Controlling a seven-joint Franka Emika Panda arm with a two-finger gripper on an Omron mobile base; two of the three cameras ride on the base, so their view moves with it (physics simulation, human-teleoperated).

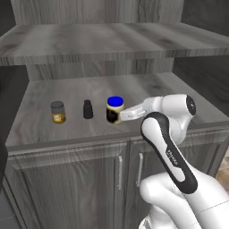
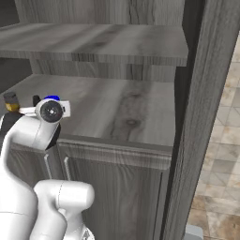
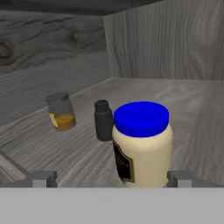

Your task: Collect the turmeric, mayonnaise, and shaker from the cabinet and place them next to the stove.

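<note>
Blue-lidded mayonnaise (image 3: 142, 144) between the spread pincer (image 3: 111, 178) tips; wrist hides its base.

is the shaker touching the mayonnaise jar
Apart. The left base view shows bare shelf between the shaker and the mayonnaise, standing side by side.

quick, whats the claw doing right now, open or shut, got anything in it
Claw: open wide, holding nothing; its fingertips stand either side of the mayonnaise on the cabinet shelf, not yet closed on it.
</note>
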